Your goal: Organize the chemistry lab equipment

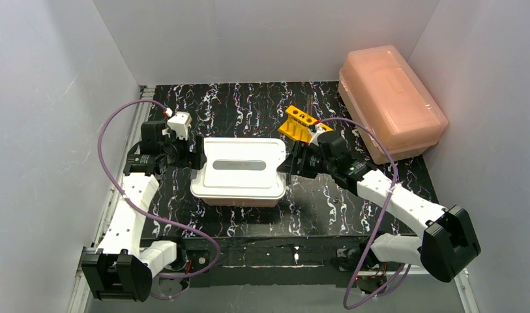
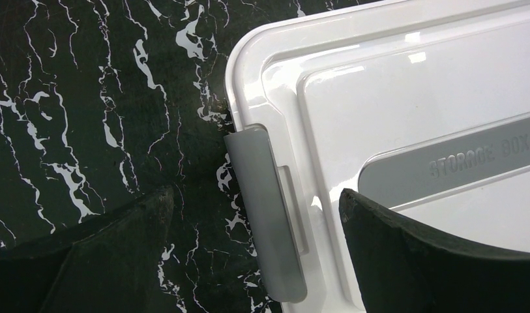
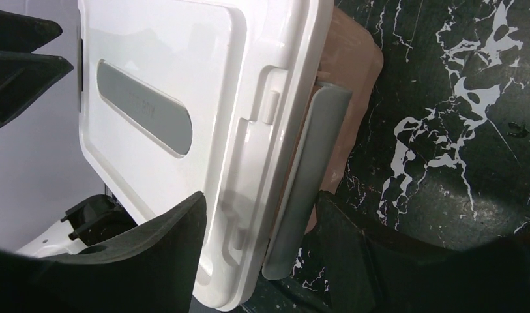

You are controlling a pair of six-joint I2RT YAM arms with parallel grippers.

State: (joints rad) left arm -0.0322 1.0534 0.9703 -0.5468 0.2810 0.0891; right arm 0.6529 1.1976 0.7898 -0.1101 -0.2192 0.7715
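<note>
Black marbled table [image 1: 249,104], centre: one storage box, white lid [image 1: 239,163] marked STORAGE BOX seated on a pink tub [image 3: 353,65]. Left gripper [image 2: 254,202]: jaws spread wide, straddling the grey latch [image 2: 268,215] at the lid's left end, with a clear gap on either side. Right gripper [image 3: 259,208]: jaws narrower, set around the lid's right rim and its grey latch [image 3: 314,163], one finger over the lid and the other just beside the latch; whether they press on it cannot be told. Yellow tube rack [image 1: 300,122]: on the table just behind the right gripper, apart from the box. Back right: second pink tub [image 1: 392,111], larger, lidded.
</note>
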